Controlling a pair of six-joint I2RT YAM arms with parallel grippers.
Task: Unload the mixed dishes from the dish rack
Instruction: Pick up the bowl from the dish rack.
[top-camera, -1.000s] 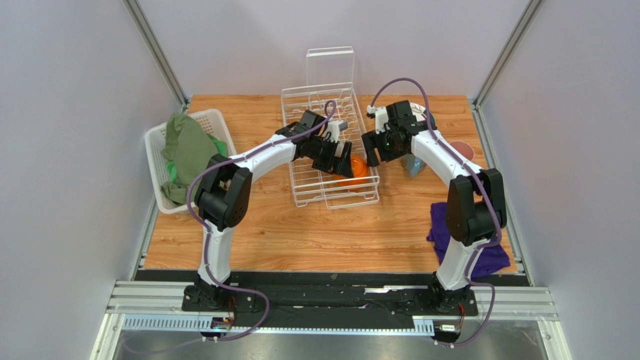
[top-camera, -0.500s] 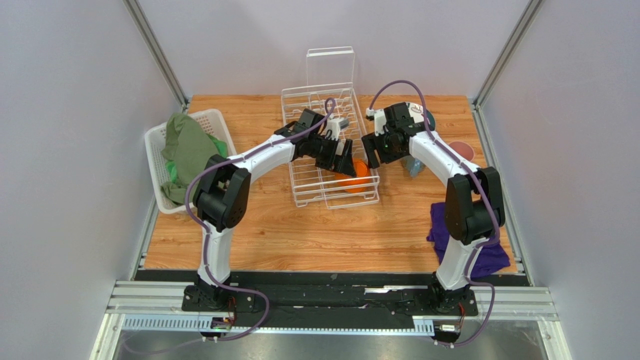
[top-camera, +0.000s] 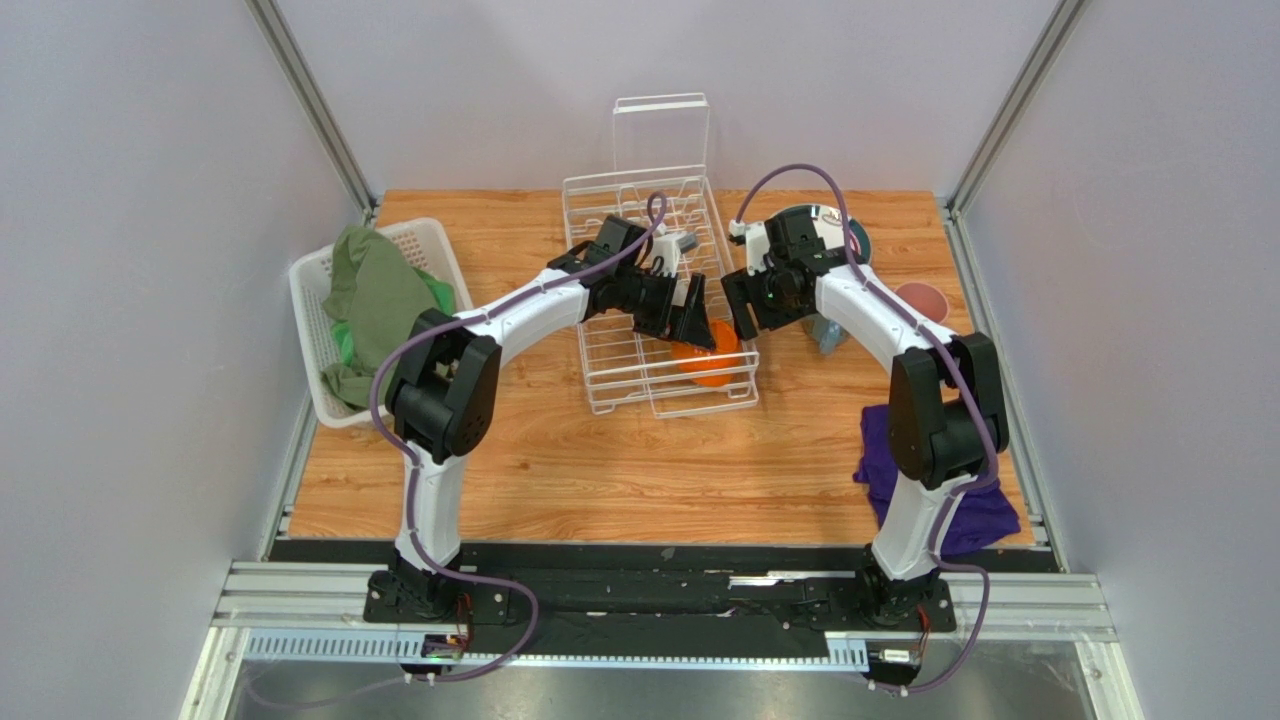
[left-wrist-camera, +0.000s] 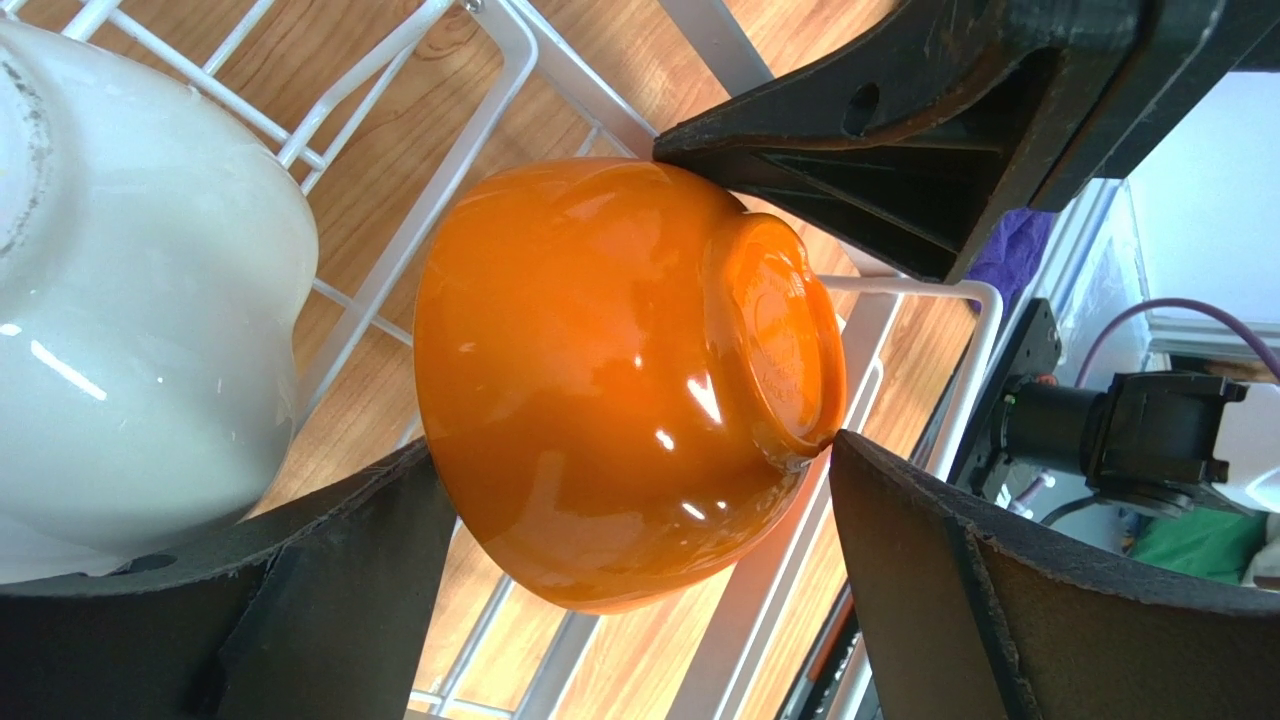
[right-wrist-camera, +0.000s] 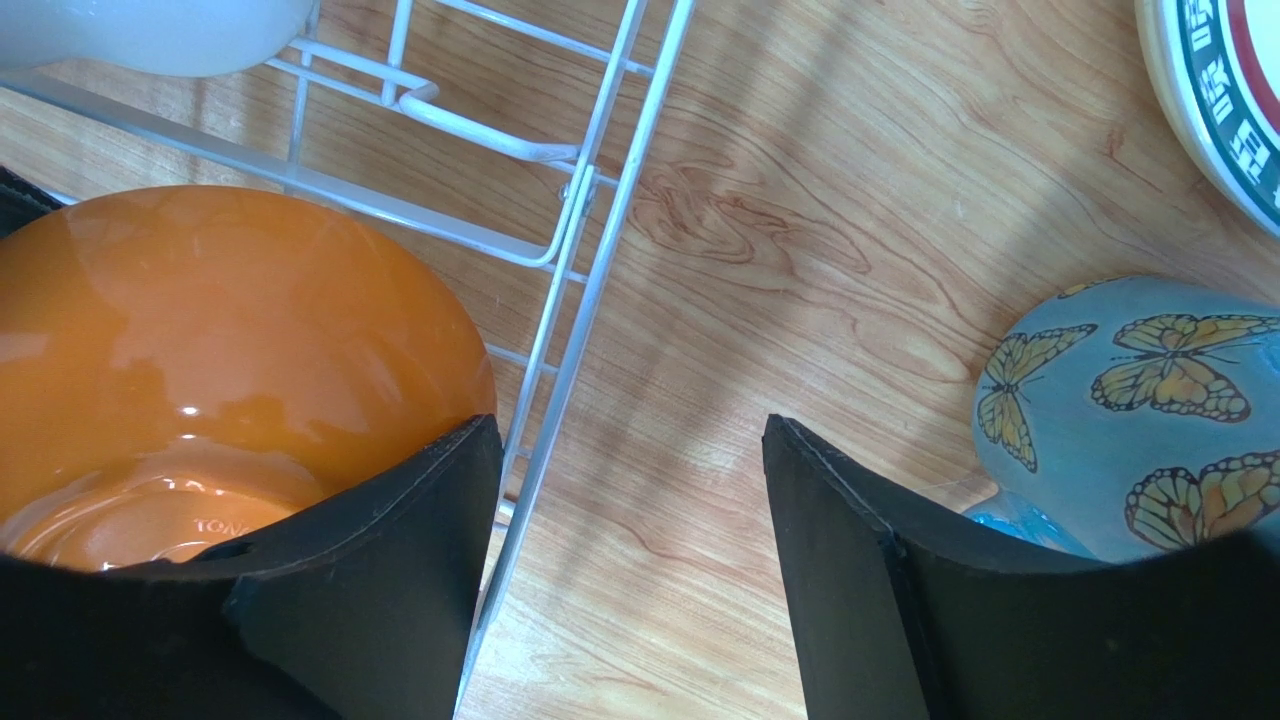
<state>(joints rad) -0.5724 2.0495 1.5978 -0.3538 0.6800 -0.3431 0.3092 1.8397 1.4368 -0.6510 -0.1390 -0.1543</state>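
Observation:
The orange bowl (top-camera: 721, 345) lies on its side at the near right of the white wire dish rack (top-camera: 639, 203). In the left wrist view the bowl (left-wrist-camera: 601, 360) sits between my left gripper's (left-wrist-camera: 634, 450) open jaws, with the fingertips at its rim side and its foot. My left gripper (top-camera: 693, 318) reaches into the rack from the left. My right gripper (top-camera: 748, 308) is open and empty and straddles the rack's right rail (right-wrist-camera: 579, 300), with one finger against the bowl (right-wrist-camera: 196, 345). A white cup (left-wrist-camera: 120, 285) sits in the rack beside the bowl.
The butterfly mug (right-wrist-camera: 1142, 398), the dark-rimmed plate (right-wrist-camera: 1225, 90) and a pink cup (top-camera: 923, 299) stand on the table right of the rack. A purple cloth (top-camera: 947, 488) lies at the near right. A white basket (top-camera: 313, 293) with green cloth stands at the left.
My left gripper has risen a little at the orange bowl. My right gripper has hardly moved. The bowl stays in the rack.

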